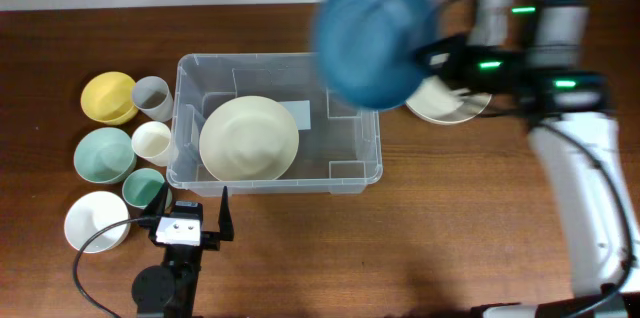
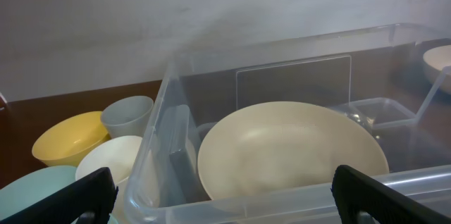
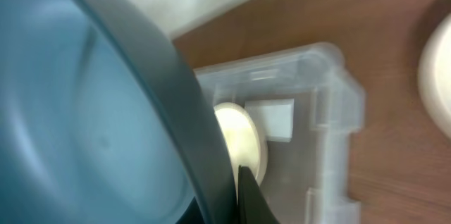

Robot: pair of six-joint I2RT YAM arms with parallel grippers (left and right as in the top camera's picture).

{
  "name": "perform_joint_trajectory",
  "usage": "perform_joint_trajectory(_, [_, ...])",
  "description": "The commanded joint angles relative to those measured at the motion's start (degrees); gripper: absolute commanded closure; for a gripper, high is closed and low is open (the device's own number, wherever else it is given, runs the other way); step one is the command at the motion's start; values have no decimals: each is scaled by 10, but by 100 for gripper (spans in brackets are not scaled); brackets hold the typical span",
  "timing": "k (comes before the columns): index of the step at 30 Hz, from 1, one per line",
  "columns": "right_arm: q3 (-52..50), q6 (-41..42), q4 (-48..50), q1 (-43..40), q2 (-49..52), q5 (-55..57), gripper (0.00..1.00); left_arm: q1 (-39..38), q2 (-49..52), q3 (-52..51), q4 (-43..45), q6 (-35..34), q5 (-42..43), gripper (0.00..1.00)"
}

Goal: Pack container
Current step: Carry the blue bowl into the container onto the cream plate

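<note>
Bowl [image 3: 84,111] fills my right wrist view, big and blue. My right gripper [image 1: 437,58] pinches its rim and holds it high over the far right corner of the container [image 1: 250,57], I think so it can go inside. The container sits mid-table with a plate [image 1: 248,138] in it. My left gripper [image 1: 192,218] is spread wide, holding nothing, just beside the near wall. From above the bowl looks blurry. My left wrist view misses it, but shows the plate clearly.
</note>
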Motion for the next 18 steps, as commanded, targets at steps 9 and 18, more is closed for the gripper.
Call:
perform_joint_trajectory(9, [1, 121, 66, 238, 157, 199, 93, 3, -4, -1, -5, 8, -1, 0])
perform_joint_trajectory(18, [1, 143, 97, 285, 244, 199, 92, 3, -4, -1, -5, 8, -1, 0])
